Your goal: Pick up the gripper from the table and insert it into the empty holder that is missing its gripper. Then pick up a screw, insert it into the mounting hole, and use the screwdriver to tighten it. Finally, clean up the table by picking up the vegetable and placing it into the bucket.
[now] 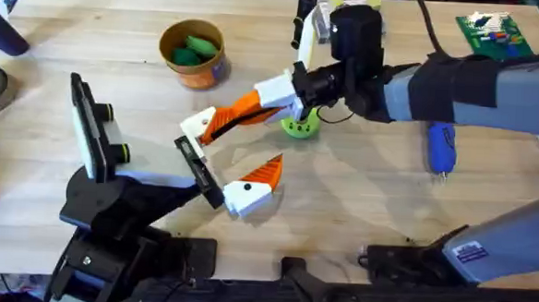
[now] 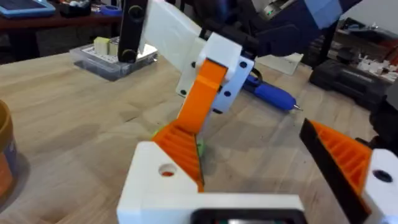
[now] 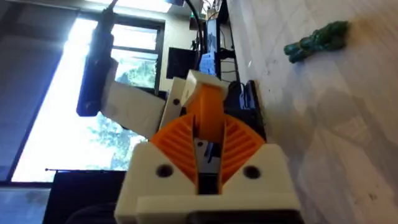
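The right gripper (image 1: 295, 104) is clamped on the orange gripper finger (image 1: 234, 117), held just above the holder (image 1: 199, 170). One finger, one holder, one blue screwdriver (image 1: 441, 146). Likely light, stiff plastic; best gripped at its orange part. Left gripper's state: open and empty.

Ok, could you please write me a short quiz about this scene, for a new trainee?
1. True or false: the screwdriver lies on the table with no gripper touching it.
2. What does the right gripper hold? A) a screw B) the gripper C) a roll of tape
3. Fill in: the green items sit inside the ____.

Key: 1 true; 2 B; 3 the bucket.
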`<state>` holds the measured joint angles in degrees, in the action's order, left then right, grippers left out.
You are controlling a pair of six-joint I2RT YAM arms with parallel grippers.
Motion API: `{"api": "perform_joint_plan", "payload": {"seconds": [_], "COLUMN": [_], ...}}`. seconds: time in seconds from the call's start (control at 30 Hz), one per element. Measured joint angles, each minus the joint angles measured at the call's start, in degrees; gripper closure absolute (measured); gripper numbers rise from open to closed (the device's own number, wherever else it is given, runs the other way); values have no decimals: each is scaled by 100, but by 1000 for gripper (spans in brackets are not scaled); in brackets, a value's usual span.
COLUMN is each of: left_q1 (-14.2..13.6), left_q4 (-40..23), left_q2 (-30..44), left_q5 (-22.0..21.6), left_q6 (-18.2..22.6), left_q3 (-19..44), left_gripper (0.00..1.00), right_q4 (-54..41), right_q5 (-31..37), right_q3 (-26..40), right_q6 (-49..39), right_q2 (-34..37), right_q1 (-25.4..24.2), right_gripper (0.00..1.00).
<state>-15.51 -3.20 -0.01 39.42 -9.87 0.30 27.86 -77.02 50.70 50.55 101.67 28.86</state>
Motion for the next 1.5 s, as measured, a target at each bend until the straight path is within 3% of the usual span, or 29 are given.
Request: {"api": "perform_joint_plan", "payload": {"seconds": [0.07,0.13,1.5], "left_q1": [2,0,72], "left_q4": [4,4,3], "left_q2": [0,0,0], "left_q5": [-18,-17,-460], "left_q6": [4,7,-35], "left_q3": [0,0,0], "left_gripper": [6,6,6], "right_q4": [-22,-45,561], "right_q5": [5,1,786], "right_q3": [0,-2,-2], "right_q6": [20,41,804], "right_q2": [0,0,0], "right_q1": [12,13,297], "right_gripper": [938,987,991]}}
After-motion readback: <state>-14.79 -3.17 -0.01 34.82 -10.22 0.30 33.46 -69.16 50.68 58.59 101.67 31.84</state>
